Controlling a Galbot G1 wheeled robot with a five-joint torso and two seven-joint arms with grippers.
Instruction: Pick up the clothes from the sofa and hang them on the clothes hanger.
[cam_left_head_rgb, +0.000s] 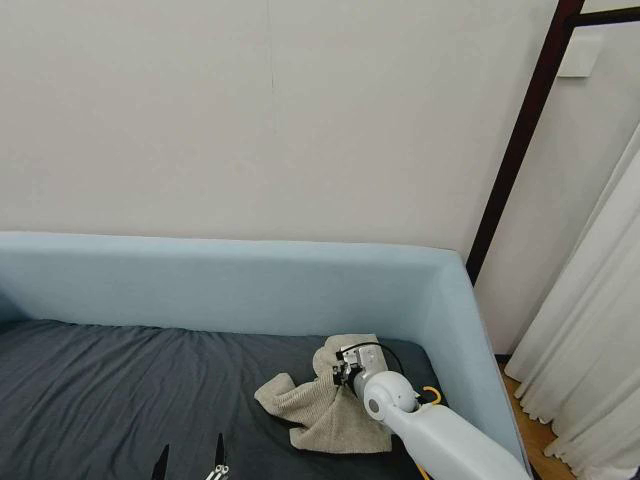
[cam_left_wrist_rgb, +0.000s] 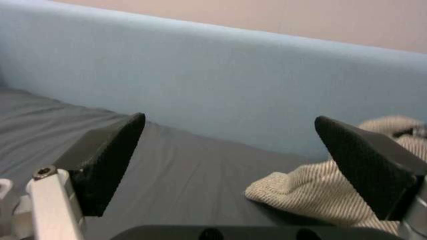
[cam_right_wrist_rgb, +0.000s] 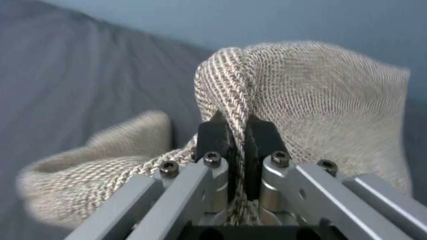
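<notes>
Right gripper (cam_right_wrist_rgb: 232, 150): black pads pressed together on an upright ridge of the beige knit garment (cam_right_wrist_rgb: 320, 90). The doubled fabric runs down between the fingers toward the palm, so the bite reads as deep, not a corner nip.

Garment position: on the dark grey seat cushion (cam_left_head_rgb: 120, 390) of the light-blue sofa (cam_left_head_rgb: 250, 285), close to the right-hand armrest corner and near the backrest. In the head view the garment (cam_left_head_rgb: 320, 415) lies crumpled on the seat with one lobe spread leftward. The right gripper (cam_left_head_rgb: 342, 375) sits at its rear part.

Left gripper (cam_left_wrist_rgb: 228, 120): fingers spread wide with nothing between them, well above the seat. It is left of the garment (cam_left_wrist_rgb: 300, 192) and apart from it. Its tips show at the lower edge of the head view (cam_left_head_rgb: 190, 465).

Step in hand (judgement): grasp made, lift just begun, though most of the cloth rests on the cushion.

Notes for doing it well:
- Raise straight up and slowly until the trailing lobe clears the seat. A loose knit will likely sag and stretch, so allow plenty of height.
- Hold clamp force constant, as ribbed weave could creep out of the pads.
- Stay off the backrest and armrest to avoid drag.
- Confirm that only the garment rises. The seat cover is wrinkled and could be caught, though the wrist view suggests otherwise.
- The left arm is best held clear of the hanging end.
</notes>
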